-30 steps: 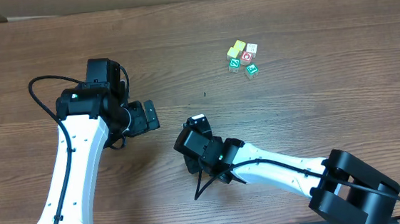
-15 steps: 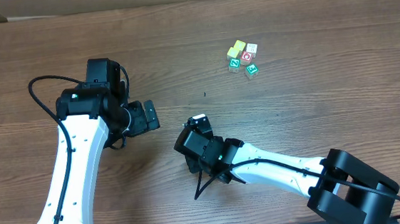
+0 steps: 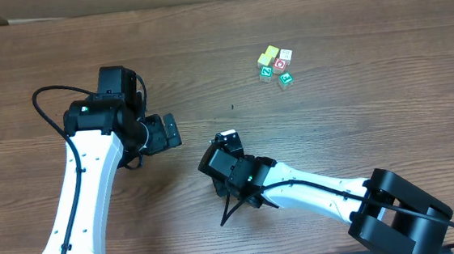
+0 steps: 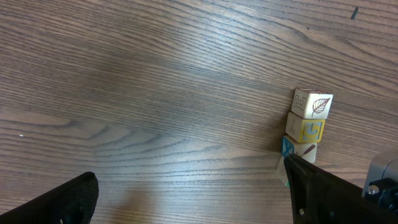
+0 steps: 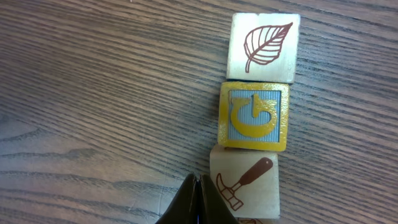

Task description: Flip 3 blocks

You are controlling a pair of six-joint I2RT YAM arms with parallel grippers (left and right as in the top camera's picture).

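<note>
Barely: pressed-together right end effector [image 5: 198, 200] is being edged beside the hammer block [image 5: 245, 186], left end effector [image 4: 189, 186] being held spread, nothing flipped.

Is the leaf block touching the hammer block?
No, the yellow letter block sits between the leaf block and the hammer block.

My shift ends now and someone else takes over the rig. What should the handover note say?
Left gripper: open, empty.
Right gripper: shut, holding nothing, tips at the left edge of the hammer block.
Blocks: leaf block, G block and hammer block lie in a touching row by the right gripper. A cluster of more cubes sits at the far side.
Done: flips cannot be counted from these views.
Left: probably the row; check the count first.
</note>
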